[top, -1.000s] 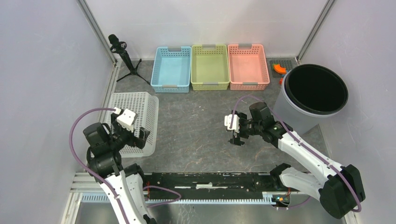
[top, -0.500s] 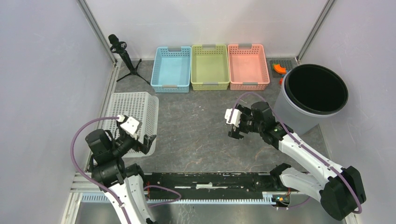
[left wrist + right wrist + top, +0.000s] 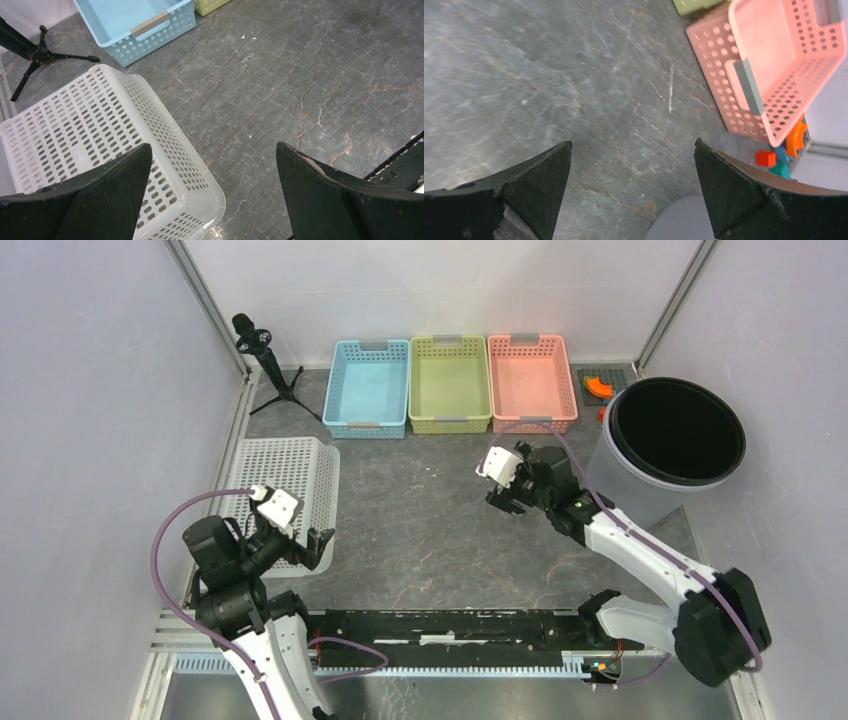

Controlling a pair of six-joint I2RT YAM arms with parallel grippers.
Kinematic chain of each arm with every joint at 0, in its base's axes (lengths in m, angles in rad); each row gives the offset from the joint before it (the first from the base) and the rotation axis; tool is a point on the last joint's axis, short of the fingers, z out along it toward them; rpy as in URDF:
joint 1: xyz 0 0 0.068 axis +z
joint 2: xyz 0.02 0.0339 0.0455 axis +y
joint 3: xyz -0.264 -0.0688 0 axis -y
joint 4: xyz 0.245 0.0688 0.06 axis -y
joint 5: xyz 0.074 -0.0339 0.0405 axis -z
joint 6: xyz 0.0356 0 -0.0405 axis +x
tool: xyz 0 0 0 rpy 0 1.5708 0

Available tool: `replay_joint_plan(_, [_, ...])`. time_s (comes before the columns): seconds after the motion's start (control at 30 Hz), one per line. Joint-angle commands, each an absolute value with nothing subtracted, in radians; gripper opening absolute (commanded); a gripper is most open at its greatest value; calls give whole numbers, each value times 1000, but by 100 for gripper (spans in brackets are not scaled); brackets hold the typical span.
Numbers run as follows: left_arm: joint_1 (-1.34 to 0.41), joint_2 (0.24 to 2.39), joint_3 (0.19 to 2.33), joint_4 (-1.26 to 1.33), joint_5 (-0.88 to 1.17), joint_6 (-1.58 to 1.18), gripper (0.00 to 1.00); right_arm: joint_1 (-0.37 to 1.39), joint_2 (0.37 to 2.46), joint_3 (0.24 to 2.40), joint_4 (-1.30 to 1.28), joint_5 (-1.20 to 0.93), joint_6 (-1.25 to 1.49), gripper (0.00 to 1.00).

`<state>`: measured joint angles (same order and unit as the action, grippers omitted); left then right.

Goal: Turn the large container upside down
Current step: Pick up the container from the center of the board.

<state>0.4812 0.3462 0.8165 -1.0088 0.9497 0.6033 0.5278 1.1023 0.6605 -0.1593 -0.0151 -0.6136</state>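
My left jaws and right jaws are both spread wide with nothing in them, so I'm only at the reach-in step. The bin [image 3: 640, 490] stands upright at the counter's [image 3: 430, 530] right side, just past my right jaws. Next I probably need to grab its rim and tip it over.

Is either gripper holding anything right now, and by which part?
Nothing is held. The left gripper and right gripper are both open and empty; the large container stands upright, untouched.
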Motion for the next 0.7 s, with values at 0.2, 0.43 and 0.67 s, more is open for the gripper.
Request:
replay_joint_plan(0.2, [486, 347, 816, -1007, 985, 652, 100, 488, 1435, 1095, -293, 258, -702, 98])
replay_joint_plan(0.43, [485, 335, 813, -1006, 985, 652, 100, 475, 1704, 1424, -484, 298, -836, 98])
replay_joint_plan(0.67, [486, 328, 811, -1004, 985, 651, 100, 425, 1905, 1648, -659, 299, -906, 98])
